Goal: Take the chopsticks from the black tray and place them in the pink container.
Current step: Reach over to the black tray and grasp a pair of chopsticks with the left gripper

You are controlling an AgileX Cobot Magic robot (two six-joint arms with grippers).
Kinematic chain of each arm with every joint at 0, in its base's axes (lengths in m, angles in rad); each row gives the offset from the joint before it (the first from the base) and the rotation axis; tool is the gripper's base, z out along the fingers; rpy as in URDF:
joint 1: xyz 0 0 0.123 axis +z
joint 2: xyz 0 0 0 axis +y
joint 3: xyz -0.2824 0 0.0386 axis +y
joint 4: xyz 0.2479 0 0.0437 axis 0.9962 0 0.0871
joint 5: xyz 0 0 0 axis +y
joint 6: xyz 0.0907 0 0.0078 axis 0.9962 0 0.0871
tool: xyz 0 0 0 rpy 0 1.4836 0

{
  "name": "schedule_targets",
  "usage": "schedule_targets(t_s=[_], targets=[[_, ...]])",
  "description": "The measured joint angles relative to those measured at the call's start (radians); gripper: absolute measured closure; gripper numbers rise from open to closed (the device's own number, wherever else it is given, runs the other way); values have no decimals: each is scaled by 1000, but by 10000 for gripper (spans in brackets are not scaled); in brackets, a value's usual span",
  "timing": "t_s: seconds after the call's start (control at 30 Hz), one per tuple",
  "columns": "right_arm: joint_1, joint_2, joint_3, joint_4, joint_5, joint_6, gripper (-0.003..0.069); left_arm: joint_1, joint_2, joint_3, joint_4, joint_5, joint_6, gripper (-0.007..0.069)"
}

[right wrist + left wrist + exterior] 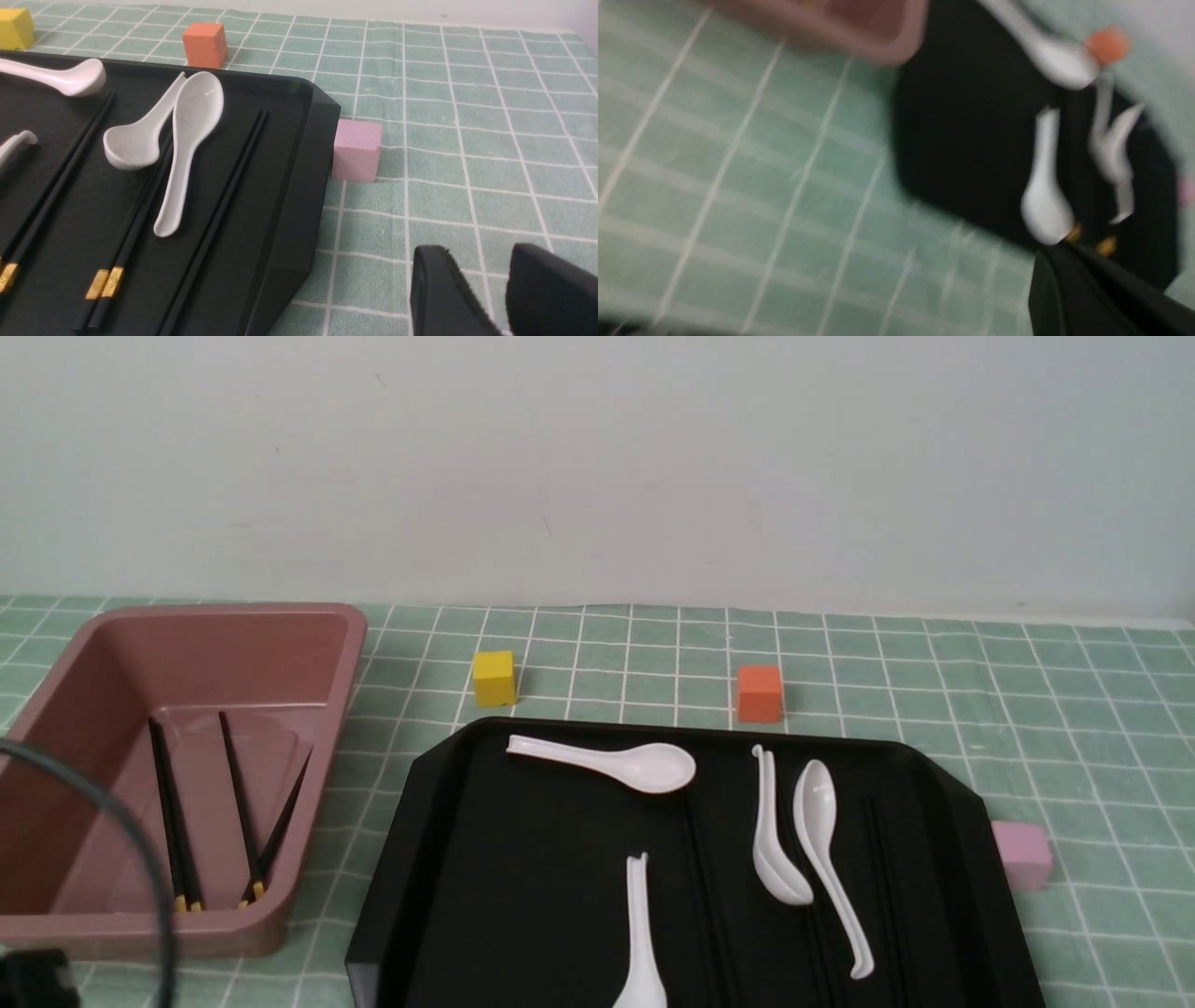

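Left of me: container (pixel 350 644) on the cloth (pixel 1074 728), with chopsticks (pixel 238 803) in it, their lower ends at its near wall.

Centre to right: tray (pixel 439 859), just right of the container.

On the tray:
- one spoon (pixel 607 763) crosswise at the back
- two spoons (pixel 775 831) side by side to the right
- a fourth spoon (pixel 639 933) nearest me
- more chopsticks (pixel 215 219) lying lengthwise among them

Behind the tray: two cubes (pixel 494 678), well apart.

At the tray's right edge: third cube (pixel 1022 854).

My right pincer (pixel 476 252): over cloth, right of the tray.

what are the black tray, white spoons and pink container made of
Black tray: likely plastic, matt, no shiny highlights.
White spoons: glazed ceramic or melamine, smooth sheen; cannot tell which.
Pink container: probably moulded plastic, satin, rounded corners.
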Motion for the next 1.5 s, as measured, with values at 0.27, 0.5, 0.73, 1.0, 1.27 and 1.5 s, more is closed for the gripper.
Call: schedule_targets(t_s=[0.27, 0.5, 0.73, 1.0, 1.27, 1.5], targets=[[0, 0, 0, 0, 0, 0, 419, -24, 513, -186, -49, 125, 229, 637], [0, 0, 0, 0, 0, 0, 419, -258, 644, -306, -49, 57, 115, 637], [0, 0, 0, 0, 0, 0, 419, -566, 796, -436, 90, -106, -176, 607], [0, 0, 0, 0, 0, 0, 419, -770, 1077, -658, 184, -134, -351, 386], [0, 0, 0, 0, 0, 1, 419, -799, 1310, -800, 194, -191, -408, 267], [0, 0, 0, 1, 0, 1, 419, -799, 1362, -803, 197, -262, -411, 263]])
